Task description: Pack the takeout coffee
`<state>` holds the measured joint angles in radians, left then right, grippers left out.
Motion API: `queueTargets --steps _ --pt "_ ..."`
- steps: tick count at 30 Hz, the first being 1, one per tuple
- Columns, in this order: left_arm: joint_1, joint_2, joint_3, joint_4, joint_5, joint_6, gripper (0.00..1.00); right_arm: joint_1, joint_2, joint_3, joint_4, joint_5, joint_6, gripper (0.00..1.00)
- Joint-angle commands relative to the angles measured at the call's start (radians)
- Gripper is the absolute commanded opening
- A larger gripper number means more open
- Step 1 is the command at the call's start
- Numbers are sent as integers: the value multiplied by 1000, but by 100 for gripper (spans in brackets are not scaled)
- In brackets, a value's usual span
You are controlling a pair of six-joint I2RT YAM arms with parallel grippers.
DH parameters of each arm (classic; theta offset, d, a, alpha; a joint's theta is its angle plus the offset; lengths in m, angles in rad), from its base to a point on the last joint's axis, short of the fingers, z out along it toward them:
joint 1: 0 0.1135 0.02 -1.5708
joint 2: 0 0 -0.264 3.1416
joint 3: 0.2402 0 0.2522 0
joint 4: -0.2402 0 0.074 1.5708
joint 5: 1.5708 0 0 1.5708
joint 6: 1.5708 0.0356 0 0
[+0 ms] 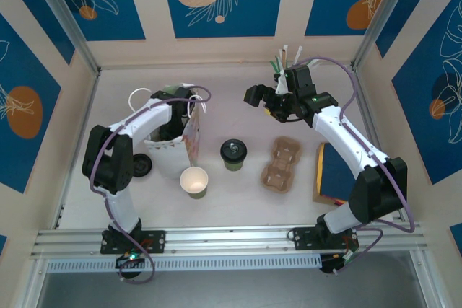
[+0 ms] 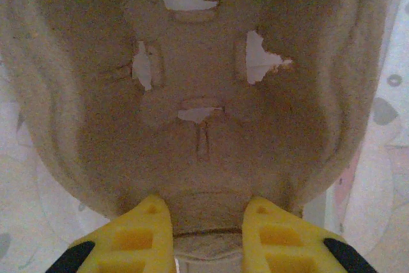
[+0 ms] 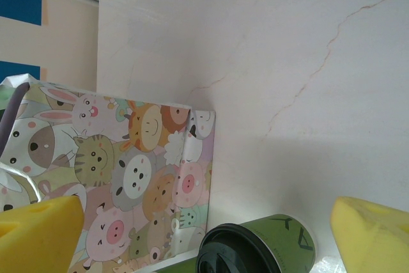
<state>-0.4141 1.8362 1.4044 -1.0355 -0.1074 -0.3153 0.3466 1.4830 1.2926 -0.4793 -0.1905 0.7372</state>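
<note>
The takeout coffee (image 1: 233,152) stands upright on the tabletop (image 1: 245,203) with its lid on and its long axis straight up. It is just right of the gift bag (image 3: 128,177) and left of a spare carrier (image 1: 281,164) lying flat.

My right jaws hang wide apart with nothing in them, above the far part of the tabletop. From them the cup lies toward my bases and a little to my left. In the right wrist view it sits at the bottom edge, in line with the gap between my two yellow fingers (image 3: 38,234) but not yet inside it. I judge the move to be a drop down and back until the cup wall is square between the pads, then a close on the body under the lid.

The right arm is the one to take it, since it is free. My left arm reaches down into the bag's mouth, and my left jaws are drawn narrow. They seem pinched on the rim of a pulp carrier (image 2: 204,126) inside the bag, though the contact sits at the very edge of that view and I can't be sure.

An unlidded green cup (image 1: 193,181) stands in front of the bag, and a loose black lid (image 1: 141,166) lies by my left arm. Neither is mine to take.
</note>
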Motion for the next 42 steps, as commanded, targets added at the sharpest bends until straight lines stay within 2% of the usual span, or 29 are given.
queueTargets --steps 1,42 --pt "18 21 -25 -20 16 4 18 2 -16 -12 -16 -12 -8 99" --pt "18 47 -99 39 0 10 18 5 -23 -16 -19 -7 -11 99"
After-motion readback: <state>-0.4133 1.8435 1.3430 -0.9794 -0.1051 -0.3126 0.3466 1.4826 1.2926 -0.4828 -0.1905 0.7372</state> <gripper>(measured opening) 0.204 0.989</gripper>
